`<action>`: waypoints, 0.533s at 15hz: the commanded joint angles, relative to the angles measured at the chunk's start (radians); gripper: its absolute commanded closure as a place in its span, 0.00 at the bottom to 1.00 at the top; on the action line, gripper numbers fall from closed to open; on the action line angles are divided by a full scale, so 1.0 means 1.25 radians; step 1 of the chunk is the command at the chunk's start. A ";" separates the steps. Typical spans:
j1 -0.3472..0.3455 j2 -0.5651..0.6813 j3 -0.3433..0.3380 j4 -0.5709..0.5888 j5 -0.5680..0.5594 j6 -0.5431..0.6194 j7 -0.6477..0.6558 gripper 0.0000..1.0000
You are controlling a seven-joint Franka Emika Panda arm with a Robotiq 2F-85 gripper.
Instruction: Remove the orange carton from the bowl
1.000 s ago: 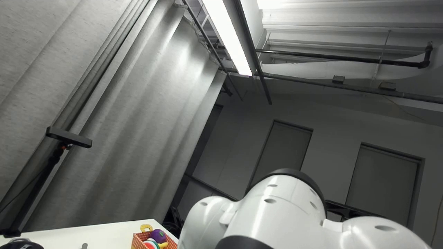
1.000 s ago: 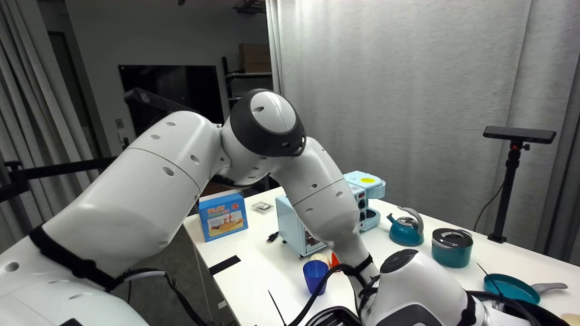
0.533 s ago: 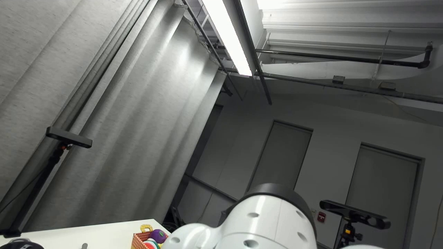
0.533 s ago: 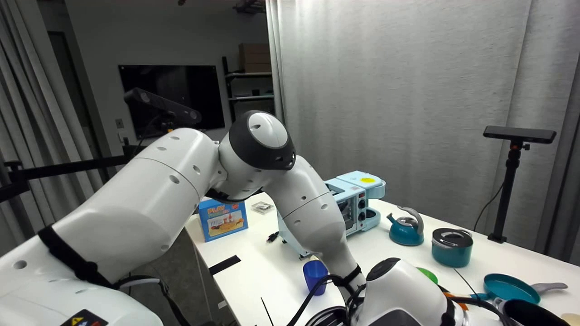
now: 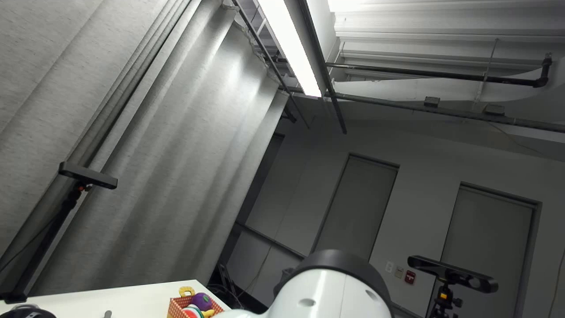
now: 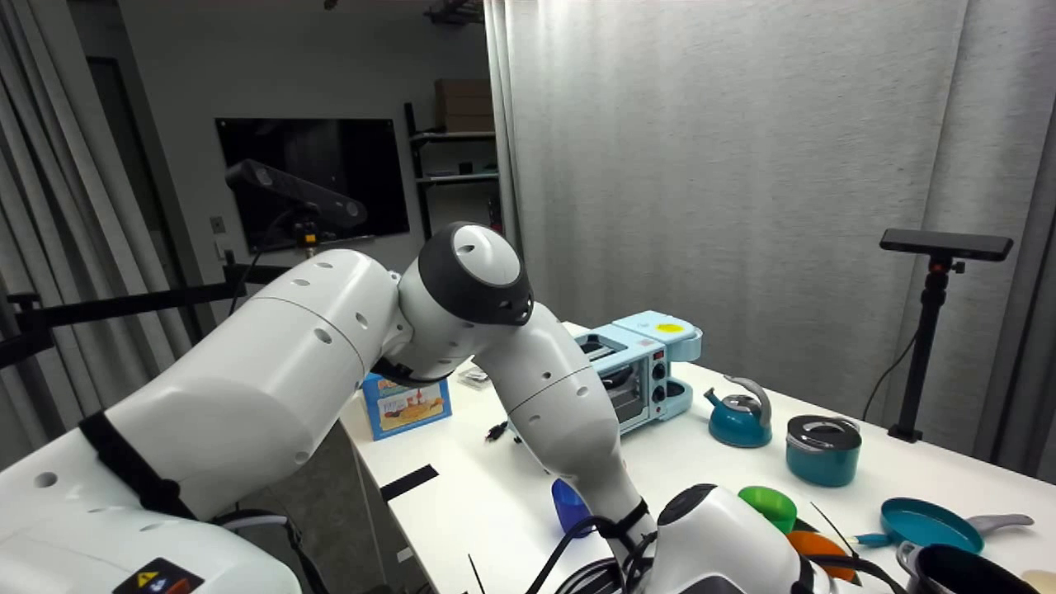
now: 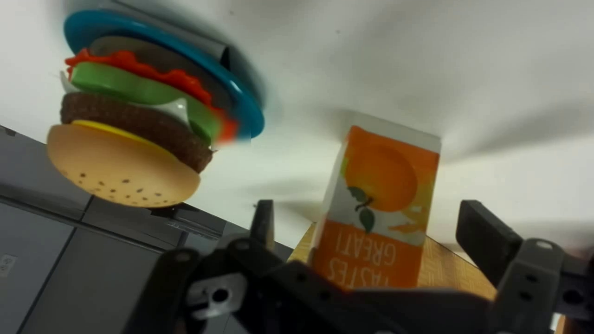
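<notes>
The orange carton shows in the wrist view, its front printed with an orange and upside-down lettering. Around it my gripper is open: one finger is on its left and another on its right, with gaps on both sides. The carton's lower part in this view is hidden by the gripper's body. White table surface shows beyond it, and I cannot tell whether it stands or lies. In an exterior view the arm reaches down over the table, its fingers hidden. No bowl can be made out; it is hidden or out of view.
A toy burger sits against a teal dish close by; a wood-patterned surface lies behind the carton. An exterior view has a green cup, orange rounded thing, black pot, teal pan and blue cup.
The arm has come lower and shifted slightly left in an exterior view. The green cup and orange rounded thing have come out from behind it, while the blue cup is partly covered.
</notes>
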 commanded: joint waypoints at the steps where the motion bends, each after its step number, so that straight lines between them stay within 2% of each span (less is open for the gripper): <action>1: 0.024 0.028 -0.016 0.009 0.026 -0.009 0.015 0.00; 8: 0.072 0.021 -0.053 -0.026 0.057 -0.012 0.013 0.00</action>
